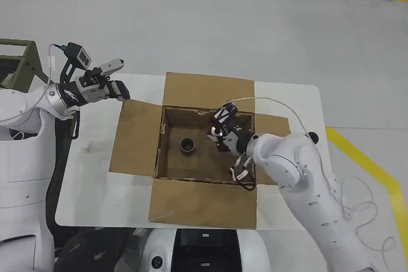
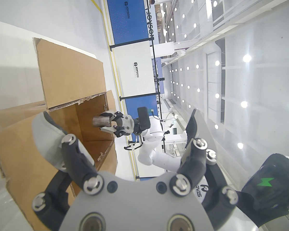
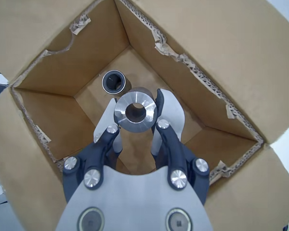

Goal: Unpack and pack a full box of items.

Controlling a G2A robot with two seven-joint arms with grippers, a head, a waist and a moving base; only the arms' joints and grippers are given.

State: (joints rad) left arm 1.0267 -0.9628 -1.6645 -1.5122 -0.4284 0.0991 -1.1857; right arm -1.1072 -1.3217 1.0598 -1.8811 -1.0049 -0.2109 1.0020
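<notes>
Right hand (image 3: 136, 98) tight on steel bushing (image 3: 121, 115) over box (image 3: 144, 37), black ring (image 3: 104, 82) below; left hand (image 1: 119, 78) spread.

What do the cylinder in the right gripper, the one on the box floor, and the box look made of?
The held cylinder: bare metal, probably steel; bright machined end face. The floor cylinder: seemingly metal too, darker, shiny rim; uncertain. The box: unprinted corrugated cardboard; fluted, torn edges.
</notes>
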